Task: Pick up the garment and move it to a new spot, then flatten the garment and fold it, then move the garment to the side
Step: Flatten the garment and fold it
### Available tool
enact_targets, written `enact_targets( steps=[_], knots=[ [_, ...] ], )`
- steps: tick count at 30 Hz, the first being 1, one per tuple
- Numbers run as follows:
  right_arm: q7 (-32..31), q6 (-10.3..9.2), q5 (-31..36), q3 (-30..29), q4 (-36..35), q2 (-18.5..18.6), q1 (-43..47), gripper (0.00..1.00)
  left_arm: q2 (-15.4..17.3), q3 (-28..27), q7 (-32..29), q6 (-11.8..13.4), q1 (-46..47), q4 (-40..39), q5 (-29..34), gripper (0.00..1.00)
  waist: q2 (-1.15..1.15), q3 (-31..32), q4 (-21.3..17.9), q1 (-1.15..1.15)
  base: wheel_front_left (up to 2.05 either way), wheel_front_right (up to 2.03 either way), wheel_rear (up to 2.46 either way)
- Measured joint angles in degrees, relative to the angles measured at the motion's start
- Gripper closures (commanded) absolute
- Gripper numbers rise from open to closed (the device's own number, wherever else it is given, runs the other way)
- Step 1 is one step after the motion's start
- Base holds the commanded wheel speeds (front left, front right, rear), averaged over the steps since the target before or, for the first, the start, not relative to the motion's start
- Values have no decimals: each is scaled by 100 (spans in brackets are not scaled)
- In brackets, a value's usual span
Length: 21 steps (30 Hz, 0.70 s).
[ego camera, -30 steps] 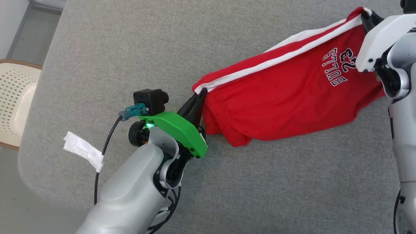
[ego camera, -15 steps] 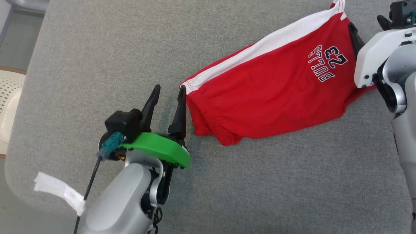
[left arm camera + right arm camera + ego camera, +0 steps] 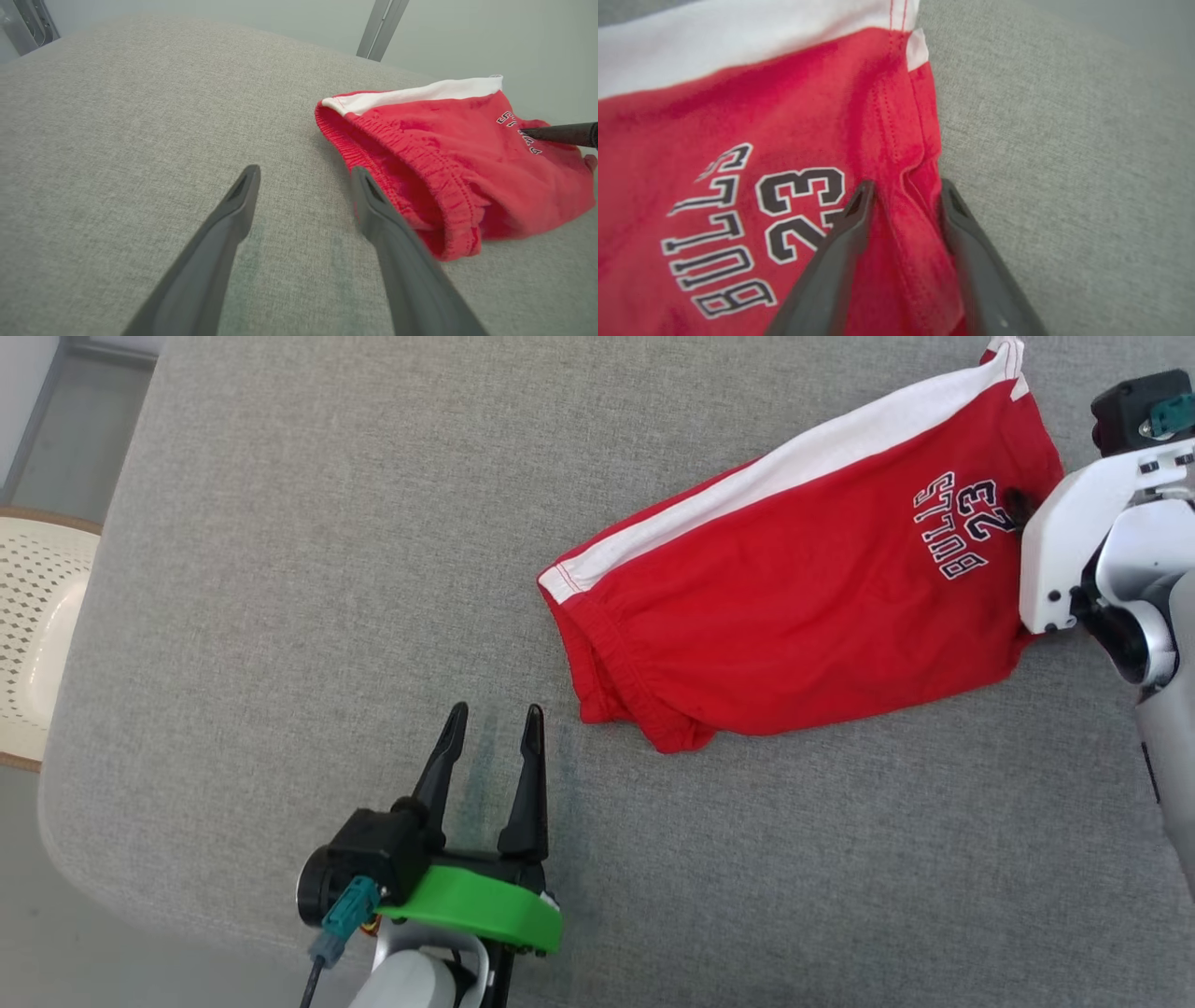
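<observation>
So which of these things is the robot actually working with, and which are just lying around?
Part of the job:
red shorts, the garment to fold
left gripper, open, clear of them
right gripper, straddling their hem
grey padded surface they lie on

Just there:
cream perforated chair at the left edge
floor beyond

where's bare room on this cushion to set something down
Free: the grey cushion left of the red shorts, beyond the left fingers; and the near strip before the shorts. Crowded: the shorts' right end, at the right fingers.
</observation>
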<state>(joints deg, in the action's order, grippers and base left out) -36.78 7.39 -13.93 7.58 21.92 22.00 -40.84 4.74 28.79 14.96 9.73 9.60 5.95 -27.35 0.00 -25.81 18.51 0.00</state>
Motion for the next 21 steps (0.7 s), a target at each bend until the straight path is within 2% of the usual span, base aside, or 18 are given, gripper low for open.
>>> enact_targets(
  steps=[4, 10, 13, 16, 18, 21],
  knots=[
    [22, 14, -479, -503, -22, -157, 290, 100, -30, -281, 0, -191, -400, 75, 223, 0, 0, 191, -33, 0, 0, 0, 0],
    [-56, 14, -906, -1896, 48, -4, 878, 100, -46, -563, 0, -510, -892, 182, 463, 0, 0, 678, -217, 0, 0, 0, 0],
    [-154, 12, -917, -2674, 158, 65, 1144, 100, -58, -646, 0, -634, -1042, 230, 541, 0, 0, 946, -313, 0, 0, 0, 0],
    [-171, 10, -805, -3204, 116, 155, 1259, 100, -88, -731, 0, -703, -1178, 247, 573, 0, 0, 1159, -392, 0, 0, 0, 0],
    [-210, 9, -803, -3418, -114, 176, 1276, 100, -109, -772, 0, -742, -1263, 250, 575, 0, 0, 1266, -431, 0, 0, 0, 0],
    [-422, 9, -810, -3285, -681, 147, 1271, 100, -141, -800, 1, -804, -1423, 309, 572, 0, 0, 1379, -508, 0, 0, 0, 0]
  ],
)
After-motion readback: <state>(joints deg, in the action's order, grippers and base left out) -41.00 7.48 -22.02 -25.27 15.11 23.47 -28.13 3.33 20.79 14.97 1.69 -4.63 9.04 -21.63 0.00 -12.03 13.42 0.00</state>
